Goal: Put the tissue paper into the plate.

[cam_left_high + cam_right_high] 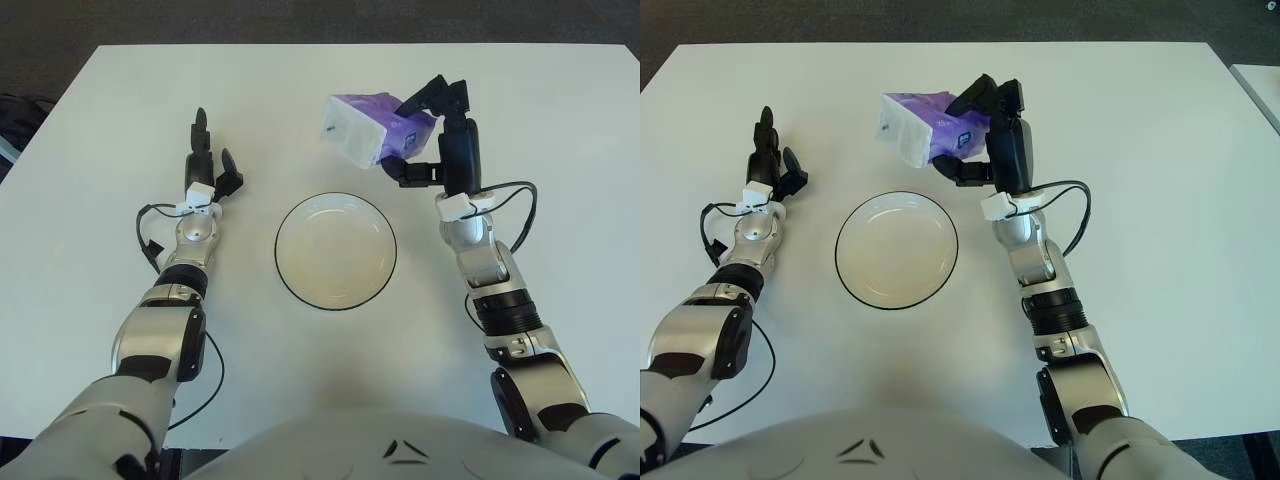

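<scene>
A purple and white tissue pack (pixel 365 128) is held tilted above the white table, just beyond the far right rim of the plate. My right hand (pixel 425 135) is shut on the pack's right end, fingers above and below it. It also shows in the right eye view (pixel 978 135). The white plate (pixel 336 250) with a dark rim sits in the middle of the table with nothing in it. My left hand (pixel 208 170) shows to the left of the plate, fingers spread and holding nothing.
The white table (pixel 320 90) fills the view. Dark floor lies beyond its far edge. Black cables loop beside both wrists.
</scene>
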